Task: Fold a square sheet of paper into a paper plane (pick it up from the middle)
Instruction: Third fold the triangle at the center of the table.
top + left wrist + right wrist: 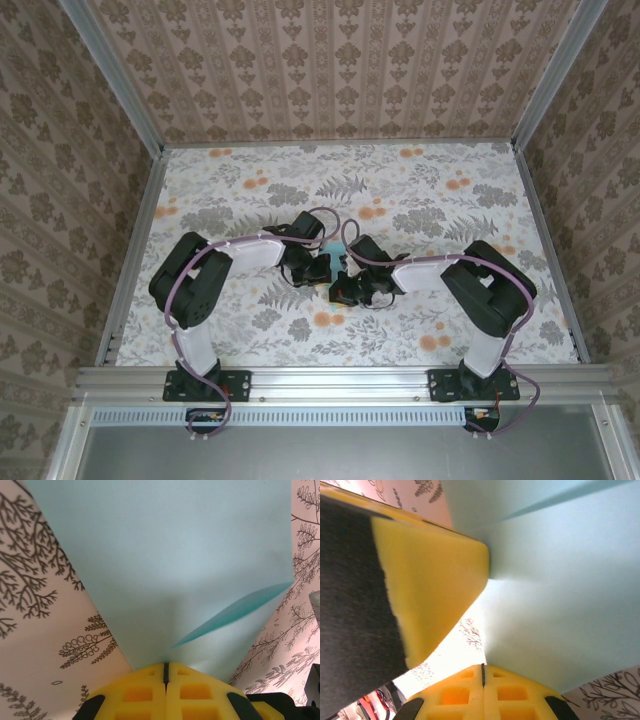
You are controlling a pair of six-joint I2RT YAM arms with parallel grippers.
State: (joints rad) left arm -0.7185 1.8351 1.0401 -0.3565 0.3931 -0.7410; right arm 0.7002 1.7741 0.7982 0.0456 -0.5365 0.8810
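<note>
Two hands are pinched shut on one thing. We see the left hand (165, 669) with its yellow pads pressed together, no gap at the seam, and the near edge of the square sheet of paper (165, 555) running into them. From that pinch the pale turquoise sheet fans outward, with a darker raised fold (235, 612) slanting across its right part. The right hand (482, 670) is closed just as fully, and the paper's lower edge meets its fingertips. Just beside it, a yellow pad of the other hand (435, 590) touches the sheet's edge. Around the paper lies the leaf-patterned tabletop (40, 630). From above, the sheet sits between both wrists near the tabletop's middle.
</note>
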